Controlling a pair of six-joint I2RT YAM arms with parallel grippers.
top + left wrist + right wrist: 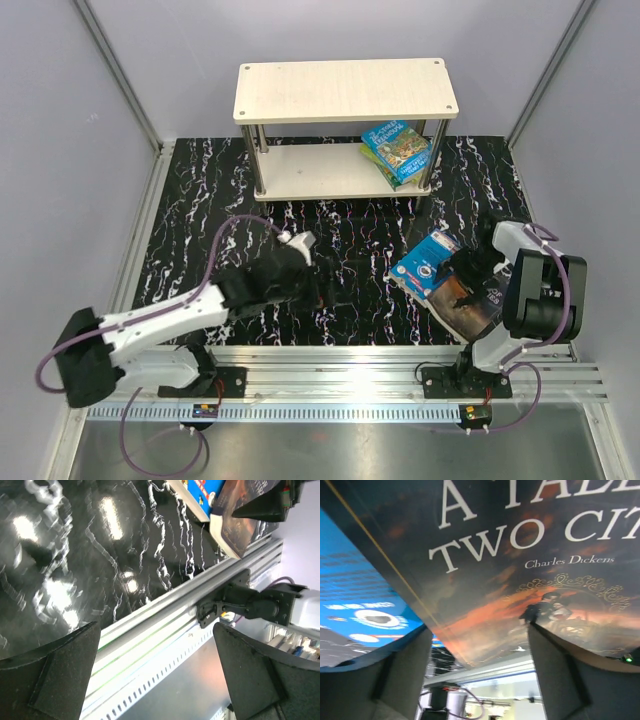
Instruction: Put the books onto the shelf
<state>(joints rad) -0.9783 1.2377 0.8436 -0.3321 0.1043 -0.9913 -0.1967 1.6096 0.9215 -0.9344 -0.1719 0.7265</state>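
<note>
Shelf (pixel 345 90) stands well beyond both pincers; a blue-covered book and a green one lie on its lower board. Dark book (pixel 520 555) sits directly before the right pincer (pixel 477 645), fingers spread, contact not determinable. Blue book (pixel 428 262) lies just left of that pincer. Left pincer (pixel 322 280) is spread and empty above the table (pixel 200 200).

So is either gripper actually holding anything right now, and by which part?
Left gripper: nothing, jaws open. Right gripper: poised at the lower edge of the dark book, but not gripping it yet.
</note>
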